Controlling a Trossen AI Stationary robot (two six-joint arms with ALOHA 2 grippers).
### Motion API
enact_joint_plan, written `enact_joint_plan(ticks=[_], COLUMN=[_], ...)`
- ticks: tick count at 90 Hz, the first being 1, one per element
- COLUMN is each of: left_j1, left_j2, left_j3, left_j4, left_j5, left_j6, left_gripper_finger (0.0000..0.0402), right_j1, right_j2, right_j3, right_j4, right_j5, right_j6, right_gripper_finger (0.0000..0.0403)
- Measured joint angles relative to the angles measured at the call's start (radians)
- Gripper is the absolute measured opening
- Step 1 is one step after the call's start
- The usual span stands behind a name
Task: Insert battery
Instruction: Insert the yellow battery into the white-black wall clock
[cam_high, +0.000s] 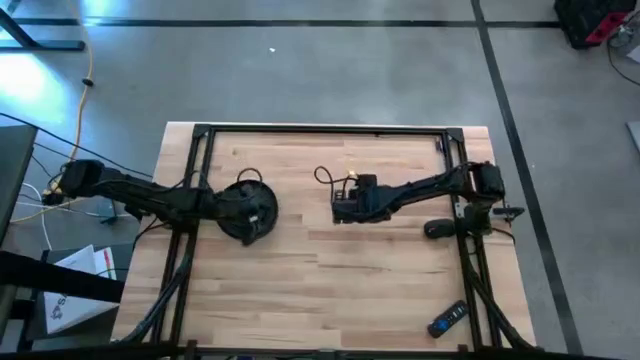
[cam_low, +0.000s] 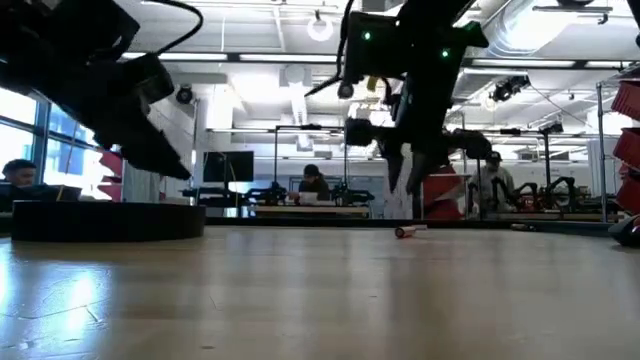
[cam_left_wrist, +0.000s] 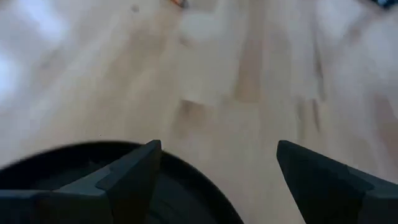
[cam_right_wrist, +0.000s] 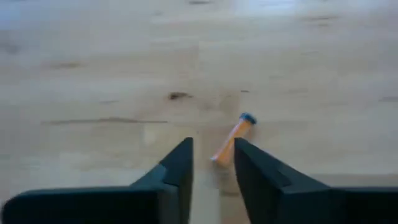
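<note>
A small orange battery with a blue end lies flat on the wooden table, also seen in the low view. My right gripper hangs above the table just short of it, fingers pointing down and only narrowly apart, holding nothing. In the high view this gripper is near the table's middle. My left gripper is wide open over a round black dish at the table's left. A black remote control lies near the front right corner.
A small dark object lies by the right arm's base. The black dish stands low on the table at the left. A dark frame runs along the table's far and side edges. Bare wood lies toward the near edge.
</note>
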Motion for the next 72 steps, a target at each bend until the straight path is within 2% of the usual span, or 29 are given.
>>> enact_joint_plan(ticks=[11,28,39,51,72], left_j1=[-0.036,-0.086,-0.105,-0.106,-0.106], left_j2=[0.0,0.0,0.0,-0.003,-0.01], left_j3=[0.0,0.0,0.0,0.0,0.0], left_j4=[-0.003,-0.007,-0.012,-0.011,-0.021], left_j5=[0.001,0.036,0.042,0.042,0.029], left_j6=[0.0,0.002,0.011,0.02,0.036], left_gripper_finger=[0.0305,0.0305,0.0305,0.0305,0.0305], right_j1=[0.003,-0.015,-0.039,-0.05,-0.055], right_j2=[0.06,0.122,0.156,0.193,0.216], right_j3=[0.0,-0.001,-0.001,0.002,0.003], right_j4=[-0.004,-0.005,0.003,0.042,0.048], right_j5=[-0.051,-0.028,-0.029,0.015,0.01], right_j6=[0.089,0.223,0.226,0.209,0.191], right_gripper_finger=[0.0162,0.0202,0.0208,0.0208,0.0204])
